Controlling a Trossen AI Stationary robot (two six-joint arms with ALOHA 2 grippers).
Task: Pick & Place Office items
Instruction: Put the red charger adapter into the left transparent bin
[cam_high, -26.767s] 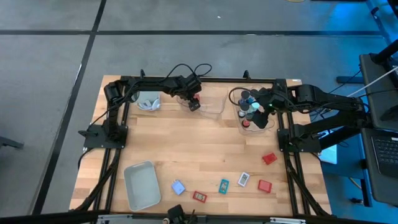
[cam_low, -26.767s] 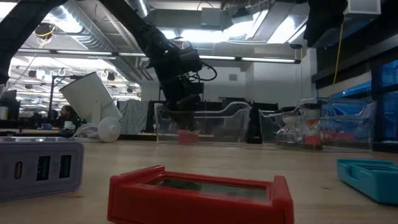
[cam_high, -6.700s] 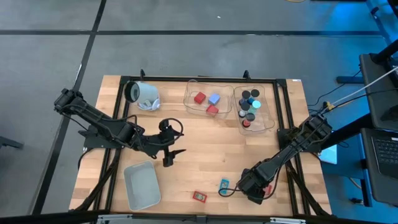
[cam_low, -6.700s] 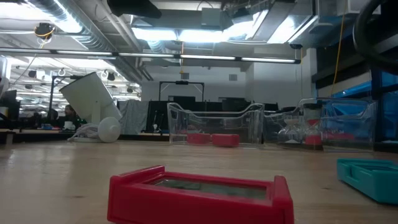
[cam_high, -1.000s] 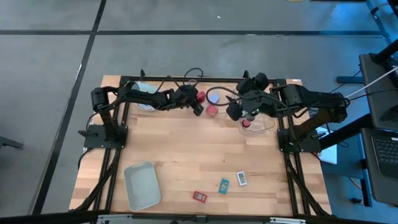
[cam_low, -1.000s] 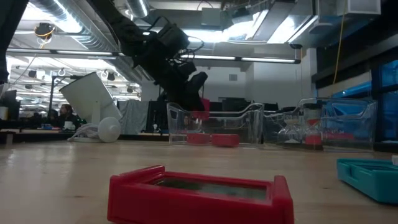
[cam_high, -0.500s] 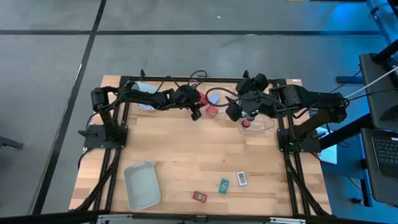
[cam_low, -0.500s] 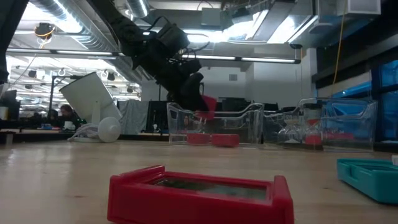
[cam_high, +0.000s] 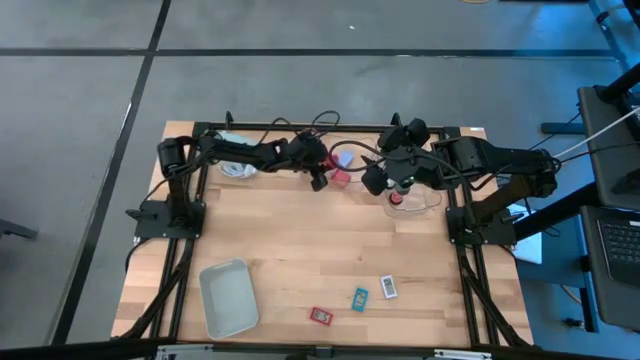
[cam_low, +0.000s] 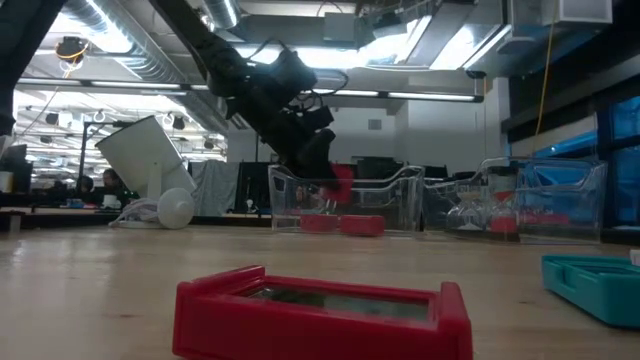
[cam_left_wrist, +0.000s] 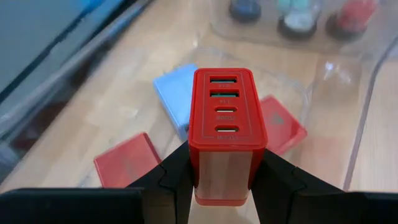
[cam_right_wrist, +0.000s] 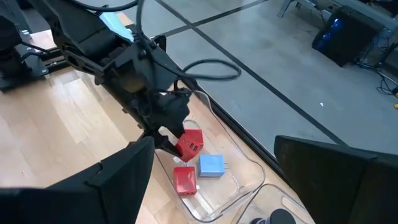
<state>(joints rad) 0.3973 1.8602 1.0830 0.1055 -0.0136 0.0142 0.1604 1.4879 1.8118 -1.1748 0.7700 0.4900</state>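
My left gripper (cam_high: 318, 178) is shut on a red block with a row of ports (cam_left_wrist: 227, 118), over the clear bin (cam_high: 352, 180) at the table's far middle. In that bin lie a pale blue block (cam_left_wrist: 177, 93) and two red blocks (cam_left_wrist: 124, 168) (cam_left_wrist: 283, 124). The low view shows the held block (cam_low: 342, 185) about level with the bin's rim. My right gripper (cam_high: 385, 180) stands open with nothing between its fingers, beside a second clear bin (cam_high: 428, 200) that holds round pieces (cam_left_wrist: 298, 18). My left gripper pinches the red block between its two fingers by two opposite sides (cam_left_wrist: 198, 168), at the end away from the ports. The fingers (cam_left_wrist: 171, 177) slant down from the table's left. The block is lifted clear above the blocks in the bin, its port face (cam_left_wrist: 227, 106) turned toward my left wrist camera.
A grey-white tray (cam_high: 228, 297) sits near the front left. A red card (cam_high: 321, 315), a teal card (cam_high: 360, 297) and a white card (cam_high: 389, 288) lie near the front edge. A large white cylinder (cam_low: 150, 165) lies at the far left.
My left gripper has carried the red block a little toward the table's right edge and down, farther over the clear bin. It has stayed shut on the block.
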